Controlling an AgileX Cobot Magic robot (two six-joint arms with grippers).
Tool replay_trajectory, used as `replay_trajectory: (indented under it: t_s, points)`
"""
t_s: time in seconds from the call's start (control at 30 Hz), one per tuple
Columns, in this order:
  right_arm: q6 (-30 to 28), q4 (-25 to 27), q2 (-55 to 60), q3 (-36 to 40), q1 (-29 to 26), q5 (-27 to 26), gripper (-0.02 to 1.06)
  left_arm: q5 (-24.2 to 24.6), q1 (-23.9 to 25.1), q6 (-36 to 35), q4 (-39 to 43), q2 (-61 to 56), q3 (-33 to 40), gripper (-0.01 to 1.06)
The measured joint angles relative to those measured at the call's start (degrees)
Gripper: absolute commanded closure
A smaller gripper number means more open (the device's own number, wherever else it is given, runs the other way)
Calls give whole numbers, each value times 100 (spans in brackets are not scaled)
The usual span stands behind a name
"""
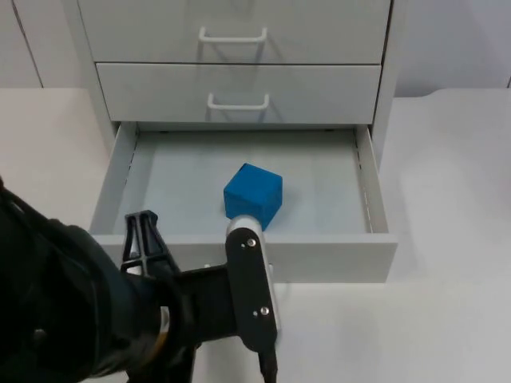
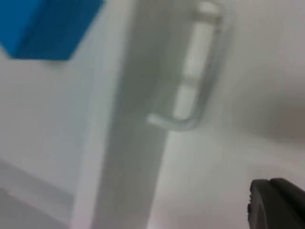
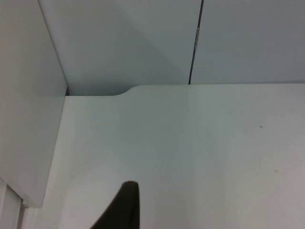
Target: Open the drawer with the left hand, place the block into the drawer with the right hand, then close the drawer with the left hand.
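Observation:
The bottom drawer (image 1: 335, 259) of the white cabinet stands pulled out. A blue block (image 1: 253, 194) rests on the drawer floor near the front panel, and the same block (image 2: 47, 26) shows in the left wrist view. My left gripper (image 1: 196, 251) hovers in front of the drawer's front panel, open, its two black fingers (image 1: 142, 233) spread wide. The drawer handle (image 2: 200, 71) lies a short way ahead of one fingertip (image 2: 276, 205), untouched. My right gripper (image 3: 123, 207) waits over the bare table beside the cabinet's right side, holding nothing that I can see.
Two shut drawers with white handles (image 1: 238, 102) sit above the open one. The cabinet's side wall (image 3: 28, 119) stands close to the right arm. White table (image 1: 455, 199) stretches to the right of the drawer.

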Motion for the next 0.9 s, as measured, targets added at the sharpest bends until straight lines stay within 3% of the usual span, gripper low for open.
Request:
replay_trajectory:
  t_s: [0.9]
  points:
    - [0,0,0,0,0,0,0,-319,0,1140,0,818,-1041,105]
